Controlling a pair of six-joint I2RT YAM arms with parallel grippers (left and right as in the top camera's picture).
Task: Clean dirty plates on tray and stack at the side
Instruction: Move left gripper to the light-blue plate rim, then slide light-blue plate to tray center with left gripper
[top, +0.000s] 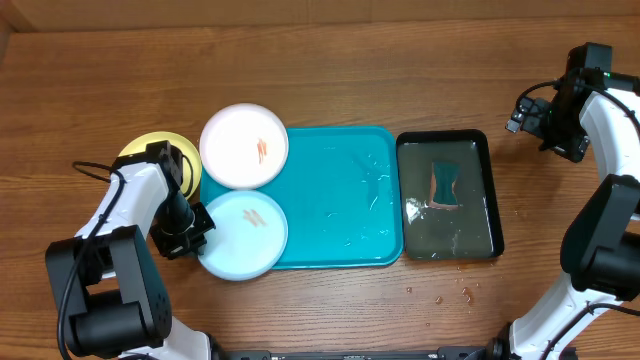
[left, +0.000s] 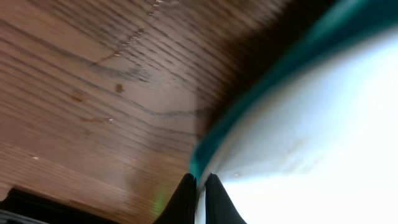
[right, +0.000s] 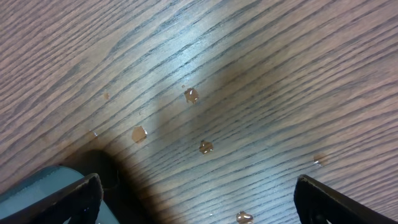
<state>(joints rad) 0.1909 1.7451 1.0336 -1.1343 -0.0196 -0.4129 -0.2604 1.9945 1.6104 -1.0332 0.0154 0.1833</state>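
The turquoise tray (top: 340, 200) lies mid-table. A white plate (top: 243, 146) with an orange smear rests on its far left corner. A light blue plate (top: 245, 235) with a smear overhangs the near left corner. A yellow-green plate (top: 152, 148) lies on the table left of the tray, partly hidden by my left arm. My left gripper (top: 200, 238) is shut on the light blue plate's left rim; the wrist view shows the fingers (left: 199, 193) pinching the rim (left: 298, 143) over the tray edge (left: 249, 106). My right gripper (right: 199, 199) is open and empty above bare wood at the far right (top: 530, 118).
A smaller black tray (top: 490, 200) stands right of the turquoise one, holding water and a teal sponge (top: 444, 185). Water drops lie on the wood in front of it (top: 440, 295) and under the right gripper (right: 191, 95).
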